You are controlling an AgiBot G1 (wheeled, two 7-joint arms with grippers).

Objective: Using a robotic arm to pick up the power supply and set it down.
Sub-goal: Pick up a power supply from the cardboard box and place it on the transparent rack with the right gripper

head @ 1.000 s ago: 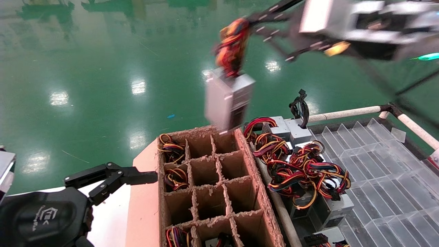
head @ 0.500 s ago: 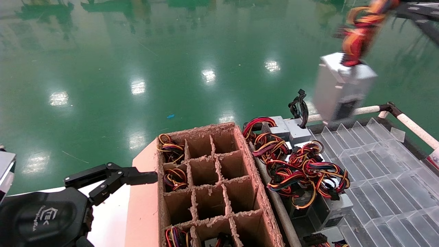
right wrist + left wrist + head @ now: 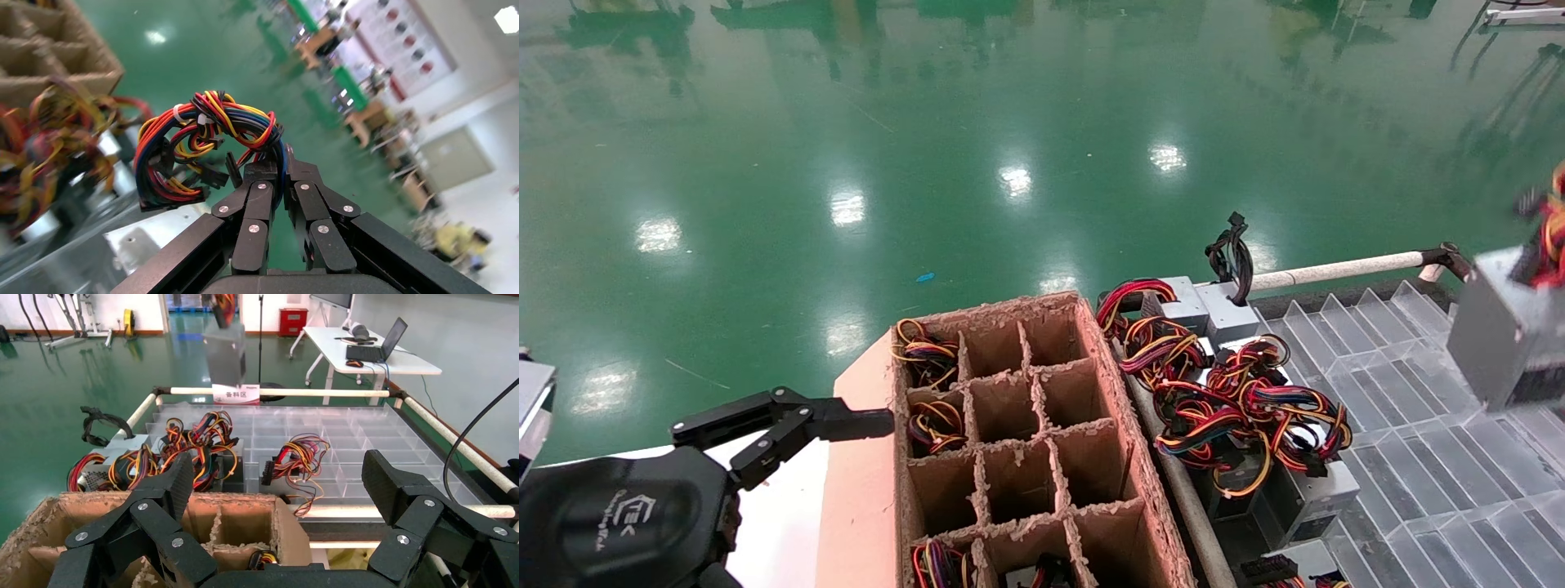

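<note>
While right hand [image 3: 278, 184] pinches wire bundle [image 3: 205, 144], power supply [image 3: 1504, 335] dangling over clear tray [image 3: 1401, 392], lower gently, damp swing; left hand [image 3: 789, 425] parked wide.

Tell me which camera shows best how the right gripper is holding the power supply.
The right wrist view: the right gripper is shut on the wire bundle, not the metal box. The head view shows only the hanging power supply at its edge, gripper out of frame. The left wrist view shows it distant and blurred.
</note>
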